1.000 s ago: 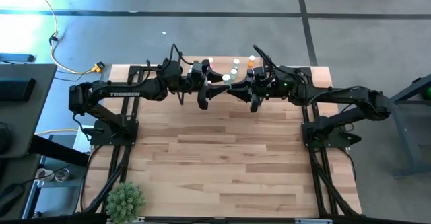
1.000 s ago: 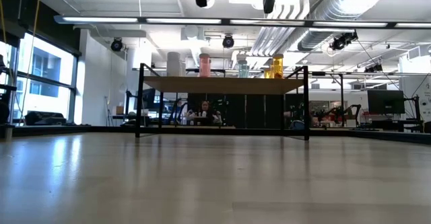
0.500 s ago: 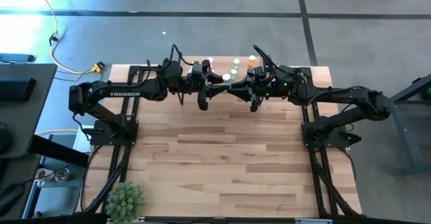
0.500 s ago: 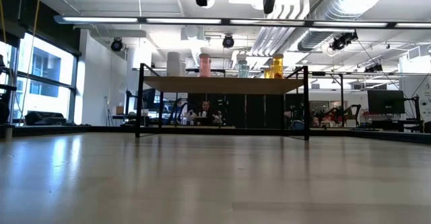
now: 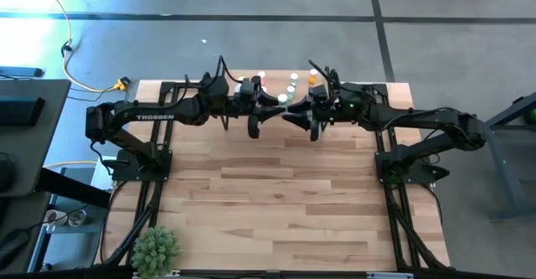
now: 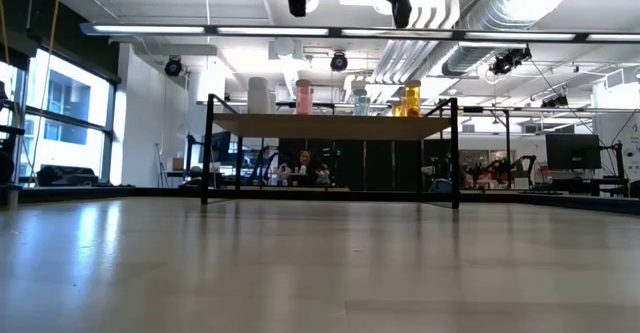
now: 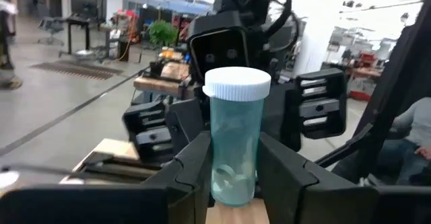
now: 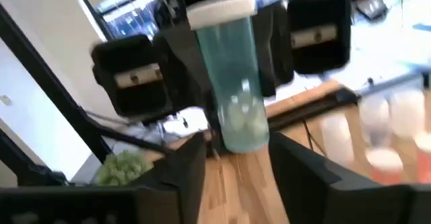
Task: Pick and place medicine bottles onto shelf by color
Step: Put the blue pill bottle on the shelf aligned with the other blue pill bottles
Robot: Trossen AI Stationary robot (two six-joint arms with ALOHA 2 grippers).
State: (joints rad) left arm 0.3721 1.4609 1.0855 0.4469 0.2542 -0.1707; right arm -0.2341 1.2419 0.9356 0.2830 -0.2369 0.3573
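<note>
The wrist views reveal the handover: the left gripper is clamped shut on an upright green medicine bottle, while the right gripper stands parted around the same bottle. From above, both grippers meet high over the table's far edge, above the shelf. At table level, white, pink, green and orange bottles line the shelf; a person sits in the workshop behind. A second ago the left fingers were wider, the right's shut.
</note>
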